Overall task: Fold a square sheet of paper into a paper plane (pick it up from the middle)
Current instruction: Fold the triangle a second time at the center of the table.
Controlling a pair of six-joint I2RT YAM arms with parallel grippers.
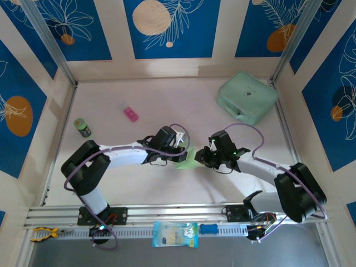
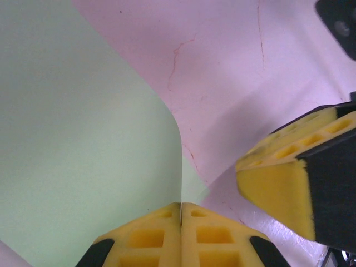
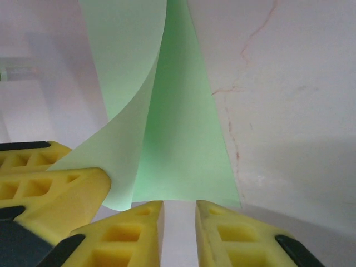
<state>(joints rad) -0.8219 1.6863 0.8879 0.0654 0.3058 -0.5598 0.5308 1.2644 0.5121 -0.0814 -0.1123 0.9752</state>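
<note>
the left gripper [image 2: 181,210] has its yellow pads pressed flat together. the edge of the sheet of paper [image 2: 83,139] runs straight into the seam between them, so it is clamped on the sheet. from this wrist camera the pale-green paper rises off the pads and bows away to the left. to the right of the pads lies bare pinkish table [image 2: 233,72], with a yellow finger [image 2: 278,183] of the other arm just beside.

the right gripper [image 3: 179,208] stands with its jaws a little apart, table showing in the gap. the near edge of the sheet lies just ahead of its fingertips, not between them. this view gives the sheet's shape: a darker green layer narrows as it runs away from the gripper, and a paler flap curls up to the left, where the left arm's finger [image 3: 55,189] pinches it.

from overhead the two grippers meet tip to tip, the paper a small green patch between them; the jaws are too small to read there. beyond the right gripper and off to its right, well apart, sits a mint-green zip case [image 1: 247,97]. beyond the left gripper, to its left, lies a small pink object [image 1: 130,114], and farther left a green-capped bottle [image 1: 83,127].
</note>
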